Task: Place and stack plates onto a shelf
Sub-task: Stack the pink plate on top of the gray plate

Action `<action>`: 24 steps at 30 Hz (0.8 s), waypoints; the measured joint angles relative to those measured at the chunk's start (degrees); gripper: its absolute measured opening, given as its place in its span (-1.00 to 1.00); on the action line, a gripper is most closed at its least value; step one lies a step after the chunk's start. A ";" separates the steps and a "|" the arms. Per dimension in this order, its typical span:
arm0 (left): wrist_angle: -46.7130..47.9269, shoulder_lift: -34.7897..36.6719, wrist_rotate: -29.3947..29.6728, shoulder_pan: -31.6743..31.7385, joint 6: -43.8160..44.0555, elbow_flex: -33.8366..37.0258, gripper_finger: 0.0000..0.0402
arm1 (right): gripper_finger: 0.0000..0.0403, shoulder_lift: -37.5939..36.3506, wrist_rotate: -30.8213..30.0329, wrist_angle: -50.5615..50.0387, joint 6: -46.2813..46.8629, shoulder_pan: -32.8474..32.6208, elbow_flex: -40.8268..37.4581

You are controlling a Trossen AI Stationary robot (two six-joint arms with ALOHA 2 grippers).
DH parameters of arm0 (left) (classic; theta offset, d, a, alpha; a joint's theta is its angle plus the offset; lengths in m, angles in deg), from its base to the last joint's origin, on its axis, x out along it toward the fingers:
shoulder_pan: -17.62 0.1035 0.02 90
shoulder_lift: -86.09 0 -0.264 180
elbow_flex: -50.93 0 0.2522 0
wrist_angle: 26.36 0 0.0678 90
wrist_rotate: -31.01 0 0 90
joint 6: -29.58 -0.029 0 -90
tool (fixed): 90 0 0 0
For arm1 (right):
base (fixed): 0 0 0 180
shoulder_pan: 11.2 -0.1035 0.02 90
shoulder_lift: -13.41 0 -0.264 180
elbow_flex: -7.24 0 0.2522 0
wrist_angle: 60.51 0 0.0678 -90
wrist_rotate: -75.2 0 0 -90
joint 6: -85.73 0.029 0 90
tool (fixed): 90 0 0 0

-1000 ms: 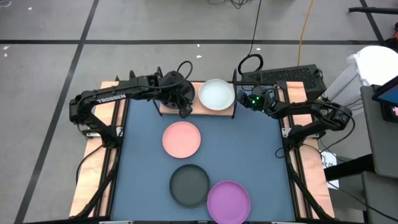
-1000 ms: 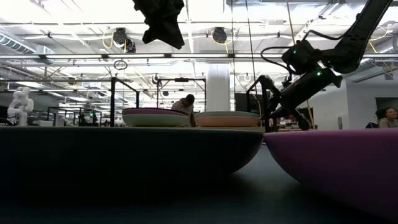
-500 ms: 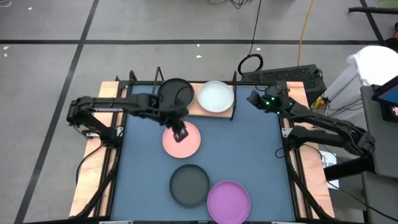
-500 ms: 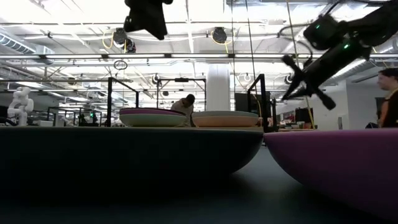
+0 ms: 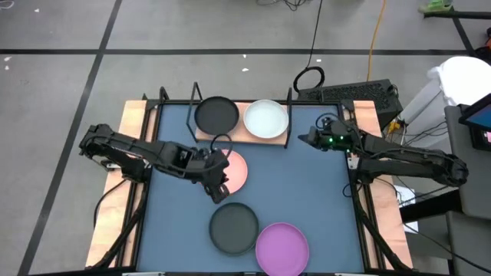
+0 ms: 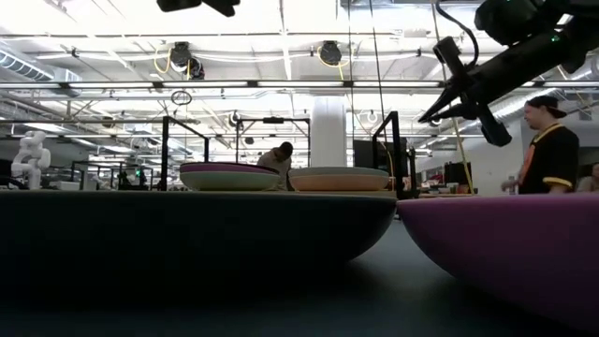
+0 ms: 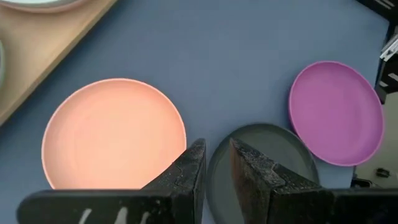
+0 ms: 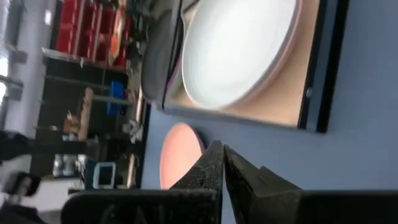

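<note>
On the wooden shelf (image 5: 238, 132) at the far edge, a dark grey plate (image 5: 216, 115) and a whitish plate (image 5: 266, 117) lie side by side. In the right wrist view each rests on another plate: the whitish plate (image 8: 239, 46) lies on a pink one. A pink plate (image 5: 235, 170), a dark grey plate (image 5: 234, 228) and a purple plate (image 5: 281, 247) lie flat on the blue mat. My left gripper (image 5: 219, 186) hovers between the pink plate (image 7: 112, 134) and the grey plate (image 7: 280, 155), with a narrow gap between its fingers. My right gripper (image 5: 302, 139), shut, hangs in the air beside the shelf's right end.
The blue mat (image 5: 307, 199) covers the table between the side rails. Thin black wire posts (image 5: 289, 115) stand at the shelf's ends. A keyboard (image 5: 357, 93) lies beyond the far right corner. People show in the room behind, in the low view.
My left gripper has drawn back from the shelf's left half toward the near edge, passing over the pink plate, and the dark grey plate now shows lying on the shelf. My right gripper has risen and shifted slightly toward the near edge.
</note>
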 joint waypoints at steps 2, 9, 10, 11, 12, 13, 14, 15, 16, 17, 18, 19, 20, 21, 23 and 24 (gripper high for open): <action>0.01 0.00 1.19 -0.84 0.03 0.00 -0.62 | -1.00 1.50 -0.01 0.53 0.02 -1.71 0.00; -0.01 0.00 2.23 0.13 -2.39 0.00 -0.62 | -1.00 9.94 0.02 7.15 -0.43 -5.78 0.00; 0.00 0.00 2.27 0.65 -2.82 0.00 -0.62 | -1.00 11.16 0.00 8.71 -0.67 -5.88 0.00; -0.01 0.00 2.29 1.17 -3.28 0.00 -0.62 | -1.00 12.39 -0.19 10.21 -0.70 -5.89 0.00; -0.01 0.00 2.29 1.62 -3.81 0.00 -0.62 | -1.00 13.63 -0.35 11.50 -0.82 -5.86 0.00; -0.01 0.00 2.29 2.17 -4.35 0.00 -0.62 | -1.00 14.81 -0.62 12.63 -1.06 -5.84 0.00; -0.01 0.00 2.27 2.71 -4.86 0.00 -0.62 | -1.00 15.85 -1.15 13.37 -1.36 -5.84 0.00; -0.01 0.00 2.26 3.28 -5.46 0.00 -0.62 | -1.00 16.75 -1.88 13.77 -1.55 -5.84 0.00; -0.03 0.00 2.26 3.81 -5.93 0.00 -0.62 | -1.00 17.45 -2.97 14.11 -1.57 -5.78 0.00; -0.03 0.00 2.26 4.42 -6.34 0.00 -0.62 | -1.00 17.99 -3.62 14.13 -1.61 -5.62 0.00; -0.03 0.00 2.20 5.03 -6.81 0.00 -0.62 | -1.00 18.51 -4.71 14.10 -1.67 -5.57 0.00; -0.03 0.00 2.20 5.60 -7.11 0.00 -0.62 | -1.00 18.86 -5.67 14.11 -1.82 -5.47 0.00; -0.03 0.00 2.18 6.14 -7.26 0.00 -0.62 | -1.00 19.08 -6.16 14.11 -2.54 -5.30 0.00; -0.03 0.00 2.17 6.62 -7.52 0.00 -0.62 | -1.00 19.22 -6.22 14.24 -3.49 -4.94 0.00; -0.03 0.00 1.75 7.47 -8.06 0.00 -0.62 | -1.00 19.51 -6.21 14.56 -4.79 -4.04 0.00; -0.03 0.00 1.72 7.83 -8.21 0.00 -0.62 | -1.00 19.67 -6.22 14.52 -5.27 -3.51 0.00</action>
